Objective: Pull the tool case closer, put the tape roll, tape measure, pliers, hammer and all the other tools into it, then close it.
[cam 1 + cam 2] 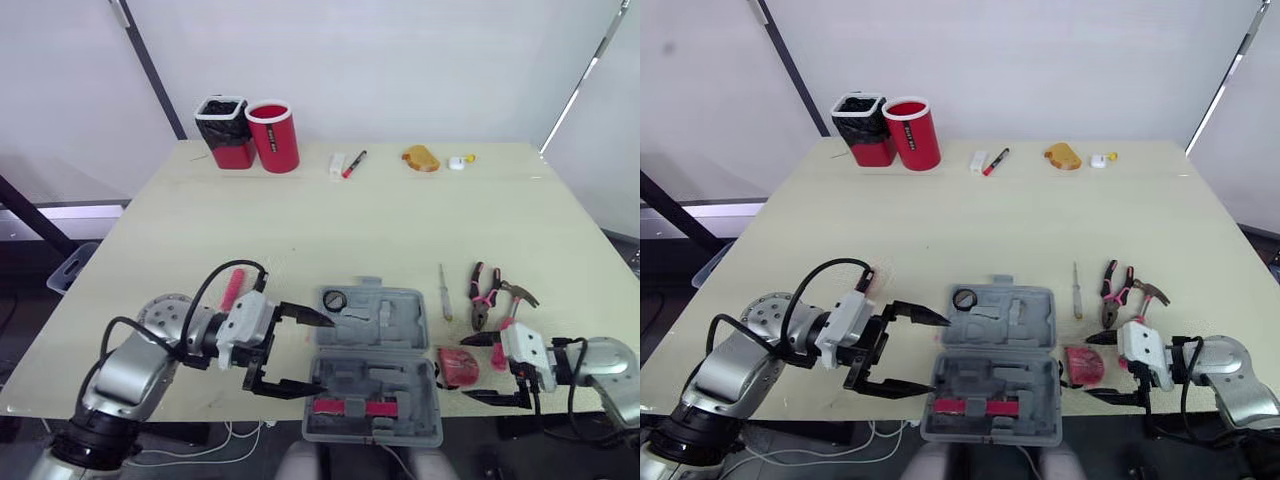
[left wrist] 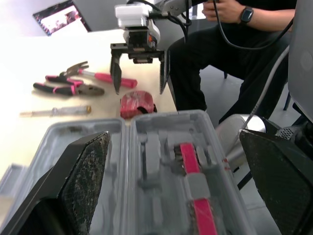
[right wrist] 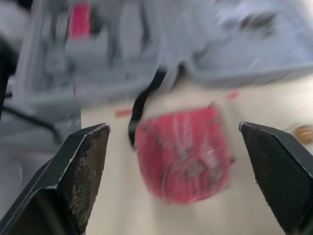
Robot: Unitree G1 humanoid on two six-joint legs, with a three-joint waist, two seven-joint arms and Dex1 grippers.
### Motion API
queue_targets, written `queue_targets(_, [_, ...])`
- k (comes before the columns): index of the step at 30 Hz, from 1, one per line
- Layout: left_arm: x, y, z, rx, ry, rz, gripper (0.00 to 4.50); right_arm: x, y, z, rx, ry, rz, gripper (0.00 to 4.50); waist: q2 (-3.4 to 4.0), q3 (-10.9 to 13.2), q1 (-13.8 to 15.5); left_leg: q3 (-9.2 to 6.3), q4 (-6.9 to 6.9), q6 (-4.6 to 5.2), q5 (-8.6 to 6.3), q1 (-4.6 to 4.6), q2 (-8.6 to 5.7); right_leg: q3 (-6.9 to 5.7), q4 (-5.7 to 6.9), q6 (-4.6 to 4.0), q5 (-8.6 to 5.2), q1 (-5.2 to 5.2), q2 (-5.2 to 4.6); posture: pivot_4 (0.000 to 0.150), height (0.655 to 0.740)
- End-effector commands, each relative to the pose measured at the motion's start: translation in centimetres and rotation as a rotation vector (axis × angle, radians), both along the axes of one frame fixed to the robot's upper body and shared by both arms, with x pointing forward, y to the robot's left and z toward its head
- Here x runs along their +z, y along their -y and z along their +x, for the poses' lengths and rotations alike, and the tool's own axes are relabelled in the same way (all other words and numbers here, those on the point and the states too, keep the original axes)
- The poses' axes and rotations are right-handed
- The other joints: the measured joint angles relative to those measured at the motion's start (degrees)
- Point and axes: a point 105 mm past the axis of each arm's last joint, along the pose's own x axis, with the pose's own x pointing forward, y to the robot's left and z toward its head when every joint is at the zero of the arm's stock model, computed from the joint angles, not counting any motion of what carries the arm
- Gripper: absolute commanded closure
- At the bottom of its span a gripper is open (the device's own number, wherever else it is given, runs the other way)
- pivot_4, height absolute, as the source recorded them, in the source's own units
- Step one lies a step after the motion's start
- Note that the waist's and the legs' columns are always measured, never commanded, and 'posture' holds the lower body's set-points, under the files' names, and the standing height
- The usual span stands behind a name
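The grey tool case (image 1: 372, 365) lies open at the table's front centre, with a round black item (image 1: 334, 300) in its far half and a pink-and-black piece (image 1: 350, 407) in its near half. My left gripper (image 1: 322, 355) is open, its fingers straddling the case's left edge. A red tape measure (image 1: 458, 366) sits just right of the case. My right gripper (image 1: 470, 368) is open just to the right of it, with the tape measure (image 3: 183, 152) lying between its fingers (image 3: 78, 166). Pliers (image 1: 482, 295), a hammer (image 1: 512, 310) and a screwdriver (image 1: 444, 292) lie further back on the right. A pink-handled tool (image 1: 232, 288) lies left of the case.
At the table's far side stand a black-lined red bin (image 1: 224, 131) and a red cup (image 1: 273, 136), with a marker (image 1: 354, 163), a white block (image 1: 337, 165) and a yellow object (image 1: 421, 158) to their right. A person (image 2: 234, 29) sits just off the table's right side.
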Motion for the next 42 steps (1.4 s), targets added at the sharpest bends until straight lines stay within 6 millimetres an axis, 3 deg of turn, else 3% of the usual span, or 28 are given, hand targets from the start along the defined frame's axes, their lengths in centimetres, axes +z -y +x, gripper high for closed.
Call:
queue_targets(1, [1.3,0.0,-0.5,-0.009,0.037,-0.026,0.0,-0.1,0.3,0.7,0.029,0.041,-0.032,0.03,-0.01,0.01,-0.01,-0.01,0.0,0.0,0.0,0.0,0.0,0.01,0.0,0.0,0.0,0.0,0.0,0.15,0.74])
queue_targets(7, [1.4,-0.8,-1.1,0.005,-0.024,-0.065,0.0,-0.7,0.3,1.7,0.01,0.034,-0.055,0.03,0.0,0.01,-0.14,-0.01,0.0,0.0,0.0,0.06,0.01,0.06,0.04,-0.01,0.0,0.0,0.0,0.15,0.74])
queue_targets(14, [2.9,-1.4,-1.8,-0.021,-0.084,-0.191,0.0,-1.0,0.1,1.7,0.01,0.022,-0.055,0.03,0.01,0.02,-0.05,-0.05,0.02,0.0,0.0,0.05,0.01,0.06,0.05,-0.01,0.01,0.01,-0.02,0.15,0.74])
queue_targets(23, [2.7,-2.6,-1.4,0.004,-0.029,-0.176,0.0,-1.2,0.1,1.8,0.003,0.009,-0.055,0.03,0.02,0.02,-0.1,0.0,0.03,0.0,0.0,0.06,0.0,0.04,0.06,-0.02,0.01,0.01,0.0,0.15,0.74])
queue_targets(28, [2.5,-3.0,-1.3,0.019,-0.029,-0.163,0.0,-1.4,-0.3,1.7,0.019,0.003,-0.044,1.51,0.02,0.02,-0.11,0.0,0.03,0.0,0.0,0.06,0.0,0.06,0.05,-0.02,0.01,0.01,0.0,0.15,0.74])
queue_targets(34, [2.0,-3.2,-1.5,0.03,-0.033,-0.147,0.0,-1.3,-0.4,1.7,0.023,0.012,-0.043,1.56,0.02,0.01,-0.16,0.0,0.03,0.0,0.0,0.06,0.01,0.06,0.06,-0.02,0.01,0.01,0.0,0.15,0.74])
queue_targets(39, [2.1,-3.8,-1.2,0.084,-0.034,-0.161,0.0,0.8,0.9,2.0,-0.02,0.03,-0.061,1.56,0.05,0.04,-0.12,-0.03,0.03,0.0,0.0,0.06,0.01,0.07,0.07,-0.01,0.01,0.0,-0.02,0.15,0.74])
queue_targets(42, [2.0,-4.0,-1.2,0.111,-0.041,-0.175,0.0,3.0,1.2,2.2,-0.07,0.004,-0.062,1.56,0.1,0.06,-0.07,-0.03,0.03,0.0,0.0,0.05,0.01,0.08,0.06,-0.01,0.01,0.0,-0.03,0.15,0.74])
